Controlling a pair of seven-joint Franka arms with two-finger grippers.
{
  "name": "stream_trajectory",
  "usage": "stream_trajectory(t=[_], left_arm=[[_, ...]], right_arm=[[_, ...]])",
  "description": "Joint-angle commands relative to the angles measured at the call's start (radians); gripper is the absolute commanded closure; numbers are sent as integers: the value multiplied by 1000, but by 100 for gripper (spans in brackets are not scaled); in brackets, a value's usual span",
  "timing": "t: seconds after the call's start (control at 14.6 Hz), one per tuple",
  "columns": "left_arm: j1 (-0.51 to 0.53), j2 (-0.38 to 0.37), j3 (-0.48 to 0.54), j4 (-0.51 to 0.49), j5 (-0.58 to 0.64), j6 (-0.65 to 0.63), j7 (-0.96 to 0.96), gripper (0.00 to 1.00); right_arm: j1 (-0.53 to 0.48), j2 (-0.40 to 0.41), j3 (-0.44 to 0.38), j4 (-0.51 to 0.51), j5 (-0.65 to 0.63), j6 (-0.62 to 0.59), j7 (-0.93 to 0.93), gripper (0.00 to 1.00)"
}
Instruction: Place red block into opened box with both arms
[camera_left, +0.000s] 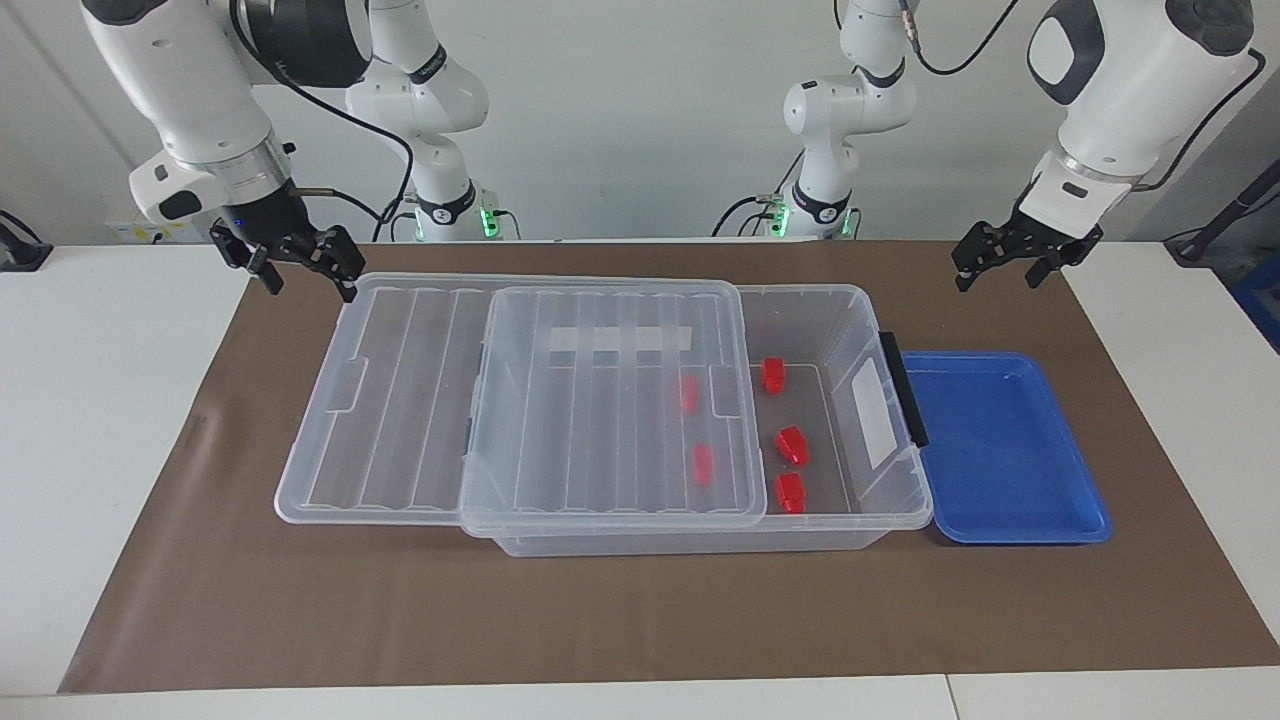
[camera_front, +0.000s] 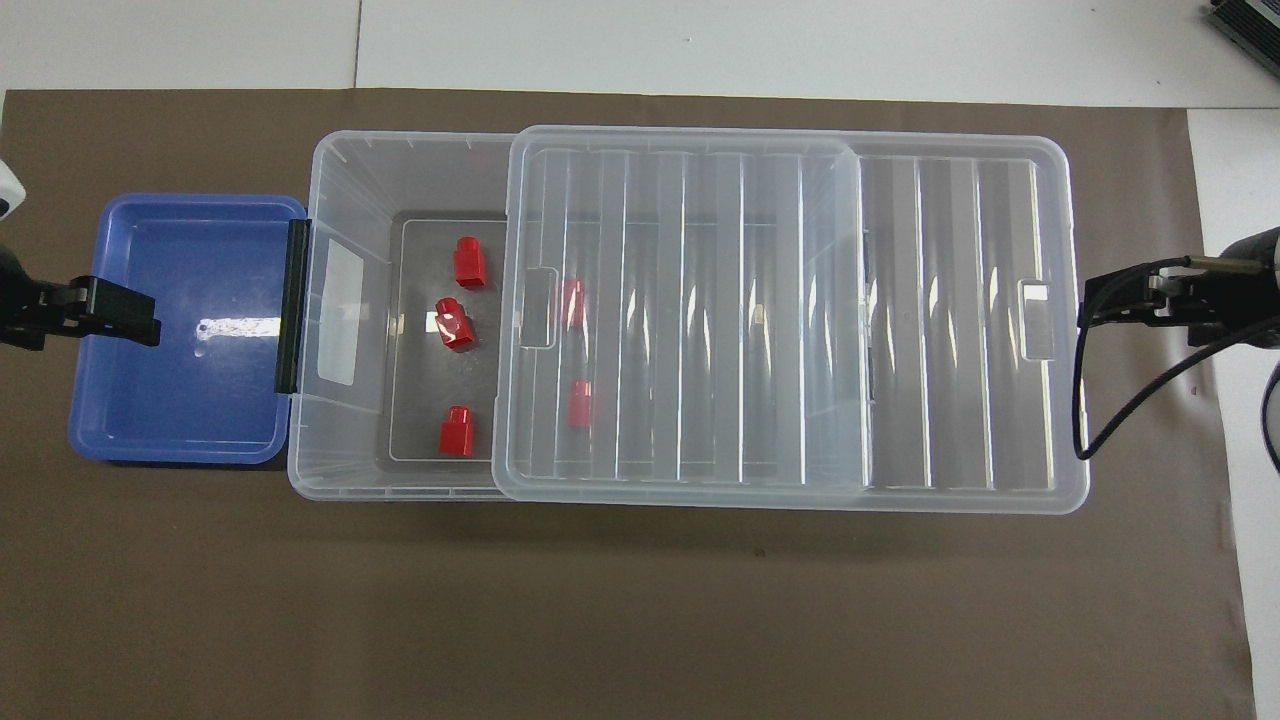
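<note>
The clear box (camera_left: 850, 292) lies lengthwise on the brown mat. Its ribbed lid (camera_left: 400, 400) is slid toward the right arm's end, leaving the end by the black clip (camera_left: 903, 385) uncovered. Several red blocks lie on the box floor: three in the uncovered part (camera_left: 773, 375) (camera_left: 792, 445) (camera_left: 790, 492), two under the lid (camera_left: 688, 392) (camera_left: 703, 463). My left gripper (camera_left: 1003, 265) hangs open and empty over the outer end of the blue tray (camera_front: 180, 400). My right gripper (camera_left: 305, 268) hangs open and empty just off the lid's end.
The shallow blue tray (camera_left: 1000, 440) sits against the box's clip end, toward the left arm's end of the table, with nothing in it. The brown mat (camera_left: 600, 620) covers the table's middle. White tabletop shows at both ends.
</note>
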Motion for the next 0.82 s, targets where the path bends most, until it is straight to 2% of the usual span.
stream_trajectory(t=[0.0, 0.27, 0.34, 0.41, 0.48, 0.55, 0.62, 0.75], left_arm=[[14, -4, -3, 49, -6, -38, 9, 0], [12, -1, -3, 53, -5, -29, 10, 0], [12, 2, -5, 55, -3, -32, 10, 0], [11, 4, -3, 56, -2, -40, 10, 0], [9, 10, -3, 64, -2, -43, 10, 0], [9, 24, -5, 76, -2, -51, 10, 0], [11, 36, -5, 98, -3, -64, 10, 0], [11, 50, -5, 113, -3, -75, 9, 0]], right_arm=[[-9, -24, 7, -24, 17, 1, -7, 0], [-12, -27, 7, -30, 17, 4, -30, 0], [-12, -27, 7, -32, 17, 4, -42, 3], [-18, -27, 7, -35, 17, 6, -54, 11], [-21, -27, 7, -36, 17, 10, -59, 40], [-24, -28, 7, -38, 17, 19, -59, 95], [-41, -28, 7, -45, 17, 21, -62, 100], [-78, -28, 7, -64, 17, 62, -135, 100]])
